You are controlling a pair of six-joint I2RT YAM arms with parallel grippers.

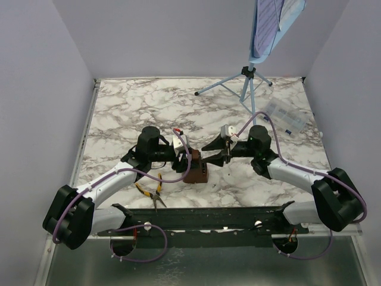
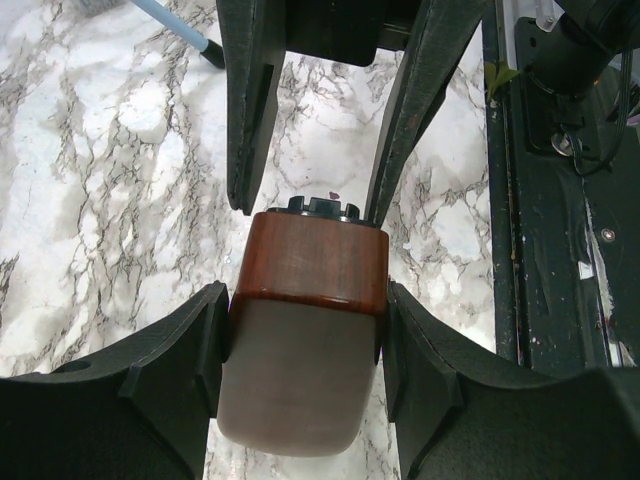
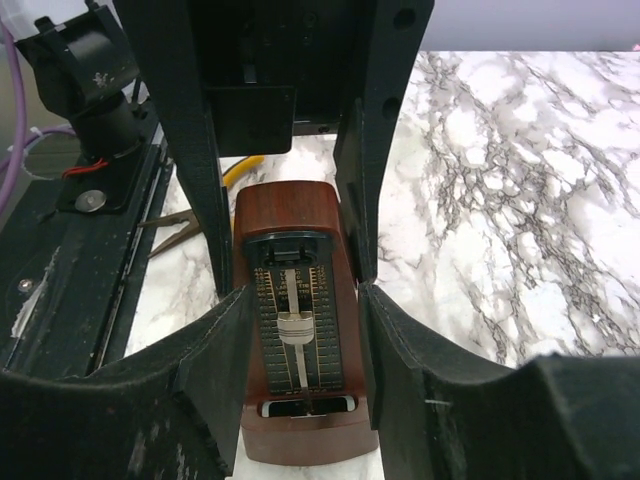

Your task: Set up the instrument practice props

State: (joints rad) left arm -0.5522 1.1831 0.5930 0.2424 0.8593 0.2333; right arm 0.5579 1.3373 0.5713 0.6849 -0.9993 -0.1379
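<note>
The small brown pyramid metronome point(image 1: 195, 169) stands on the marble table between my two arms. My left gripper point(image 1: 186, 159) comes at it from the left. In the left wrist view its pads point(image 2: 205, 340) press both sides of the metronome point(image 2: 315, 265), so my left gripper point(image 2: 305, 300) is shut on it. My right gripper point(image 1: 211, 154) faces it from the right. It point(image 3: 300, 295) is open and straddles the dial face of the metronome point(image 3: 300, 340). The light blue music stand point(image 1: 250, 83) stands at the back right with the printed sheet point(image 1: 280, 15) on its desk.
Yellow-handled pliers point(image 1: 152, 193) lie at the near edge, left of the metronome, and also show in the right wrist view point(image 3: 190, 225). A clear plastic box point(image 1: 286, 119) lies at the right, near the stand's legs. A stand leg point(image 2: 175, 25) shows in the left wrist view.
</note>
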